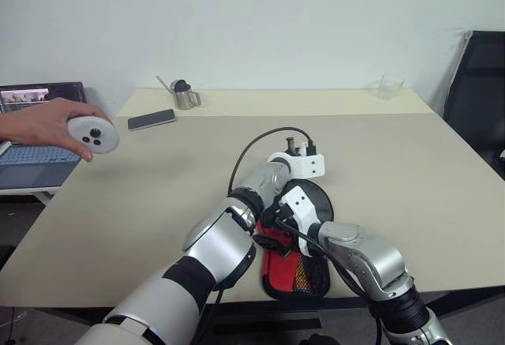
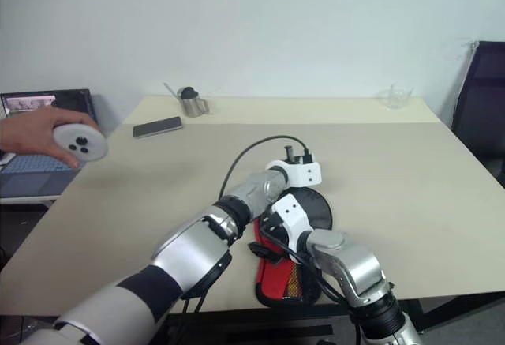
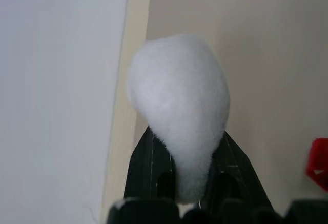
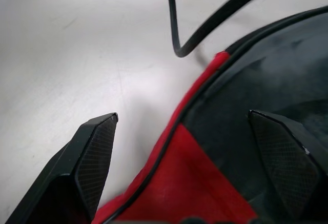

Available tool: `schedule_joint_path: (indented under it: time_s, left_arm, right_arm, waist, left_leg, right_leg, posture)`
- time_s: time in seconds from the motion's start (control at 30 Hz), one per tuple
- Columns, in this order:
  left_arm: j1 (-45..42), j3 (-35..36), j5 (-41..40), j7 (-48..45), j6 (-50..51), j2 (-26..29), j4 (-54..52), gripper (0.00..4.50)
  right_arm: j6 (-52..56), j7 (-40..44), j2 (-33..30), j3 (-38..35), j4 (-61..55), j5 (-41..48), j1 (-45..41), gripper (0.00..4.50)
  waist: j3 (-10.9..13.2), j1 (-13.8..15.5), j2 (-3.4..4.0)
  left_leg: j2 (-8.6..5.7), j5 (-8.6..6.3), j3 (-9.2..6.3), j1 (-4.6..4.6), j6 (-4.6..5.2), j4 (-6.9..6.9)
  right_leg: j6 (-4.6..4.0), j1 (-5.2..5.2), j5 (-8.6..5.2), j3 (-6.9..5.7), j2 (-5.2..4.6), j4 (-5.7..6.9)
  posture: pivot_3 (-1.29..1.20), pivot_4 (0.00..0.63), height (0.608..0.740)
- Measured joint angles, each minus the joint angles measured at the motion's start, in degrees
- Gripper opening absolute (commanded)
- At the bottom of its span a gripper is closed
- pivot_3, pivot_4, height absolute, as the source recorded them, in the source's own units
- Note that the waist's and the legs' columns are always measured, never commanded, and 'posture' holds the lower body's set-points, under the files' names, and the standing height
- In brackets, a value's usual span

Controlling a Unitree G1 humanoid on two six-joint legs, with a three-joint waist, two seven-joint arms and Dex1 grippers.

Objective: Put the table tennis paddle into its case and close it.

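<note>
The case (image 1: 317,200), a black pouch with a red panel (image 1: 278,262) and a mesh pocket, lies flat near the table's front edge. Its white fluffy pom-pom (image 3: 177,96) is pinched between the two black fingers of my left gripper (image 3: 187,138), which reaches across over the case's round end. My right gripper (image 4: 183,115) hovers open over the case's red rim (image 4: 189,183), one finger (image 4: 97,152) above the bare table and the other above the black fabric. The table tennis paddle is hidden from view.
At the far left a person's hand holds a round white controller (image 1: 93,133) in front of a laptop (image 1: 31,128). A phone (image 1: 151,119), a metal cup (image 1: 184,95) and a clear cup (image 1: 389,87) sit at the back. A black chair (image 1: 477,100) stands at the right.
</note>
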Motion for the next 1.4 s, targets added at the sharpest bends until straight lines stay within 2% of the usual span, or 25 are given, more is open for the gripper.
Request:
schedule_joint_path:
  time_s: [0.23,0.37,0.4,0.47,0.63,0.73,1.0,1.23,1.33,1.4]
  left_arm:
    - [0.0,-1.8,2.4,0.0,-1.6,-1.1,0.2,0.27]
    - [0.3,-1.1,1.8,-4.8,-0.5,-0.9,0.2,0.27]
    - [0.6,-0.7,1.5,-6.3,-0.2,-0.8,0.2,0.83]
    - [1.5,-0.1,0.9,-8.1,0.3,-0.7,0.1,1.3]
    - [2.1,0.2,0.7,-8.9,0.6,0.6,-0.9,3.2]
    - [2.1,0.0,0.8,-8.6,0.3,1.6,-1.8,4.19]
    - [2.4,6.9,-6.2,-16.2,-1.5,6.9,-2.4,4.19]
    - [2.4,13.1,-13.4,-29.4,-7.6,14.4,-3.6,4.19]
    - [2.6,16.8,-19.6,-42.4,-11.1,19.8,-8.9,4.19]
    - [3.9,19.2,-24.0,-50.9,-11.1,23.9,-14.3,4.19]
  right_arm:
    - [0.0,-0.1,0.4,0.0,0.0,0.0,0.0,4.5]
    - [-0.2,0.1,0.8,-0.1,0.7,0.0,-0.2,4.5]
    - [-0.3,0.2,0.8,0.0,1.1,0.0,-0.4,4.5]
    - [-0.7,0.4,0.9,0.0,1.6,0.0,-0.7,4.5]
    - [-1.6,1.3,0.9,0.3,3.4,0.0,-1.6,4.5]
    - [-2.3,1.7,0.8,0.6,4.2,-0.1,-1.9,4.5]
    - [-4.5,4.7,-2.4,0.9,6.9,0.0,-4.5,4.5]
    - [-1.7,7.1,-10.7,-5.8,6.0,1.9,-5.5,4.5]
    - [-0.4,10.4,-16.4,-7.9,1.6,4.4,-5.4,4.5]
    - [0.8,11.6,-19.5,-10.6,-0.2,6.2,-5.5,4.5]
  waist:
    - [0.0,0.0,0.0]
    - [0.0,-0.1,0.01]
    - [0.0,-0.2,0.01]
    - [0.0,-0.4,0.01]
    - [0.0,-0.4,0.03]
    - [-0.1,-0.5,0.04]
    - [-0.1,-0.5,0.07]
    - [-0.1,-0.1,0.07]
    - [0.0,-0.1,0.1]
    - [0.0,-0.3,0.11]
  left_leg:
    - [0.0,0.0,-0.02,0.0,0.0,0.0]
    - [0.0,0.0,-0.02,0.02,0.01,0.0]
    - [0.0,0.0,-0.01,0.04,0.01,0.0]
    - [0.03,0.0,-0.02,0.05,0.01,0.0]
    - [0.04,-0.01,-0.04,0.14,0.02,0.0]
    - [0.05,-0.01,-0.04,0.16,0.01,0.0]
    - [0.05,0.0,-0.1,0.13,0.0,0.01]
    - [0.01,0.01,-0.25,-0.23,-0.02,0.02]
    - [0.01,0.13,-0.27,-1.07,-0.22,0.12]
    - [0.07,0.15,-0.25,-1.16,-0.25,0.11]
  right_leg:
    - [0.02,0.0,-0.01,-0.04,0.0,0.01]
    - [0.02,0.03,-0.01,-0.07,0.02,0.01]
    - [0.02,0.03,-0.01,-0.06,0.02,0.01]
    - [0.01,0.02,-0.01,-0.06,0.02,0.03]
    - [0.01,0.1,-0.01,-0.06,0.02,0.05]
    - [0.02,0.11,-0.01,-0.06,0.02,0.06]
    - [0.0,0.1,-0.01,-0.14,0.02,0.08]
    - [-0.01,-0.07,-0.01,-0.4,-0.03,-0.11]
    - [-0.05,-0.93,0.0,-0.44,-0.06,-0.01]
    - [-0.07,-1.06,0.0,-0.4,-0.14,0.0]
  posture:
    - [0.0,0.15,0.74]
    - [0.0,0.15,0.74]
    - [0.0,0.15,0.74]
    - [0.0,0.15,0.74]
    - [0.0,0.15,0.74]
    - [0.0,0.15,0.74]
    - [0.0,0.15,0.74]
    - [0.0,0.15,0.74]
    - [0.0,0.15,0.74]
    - [0.0,0.15,0.74]
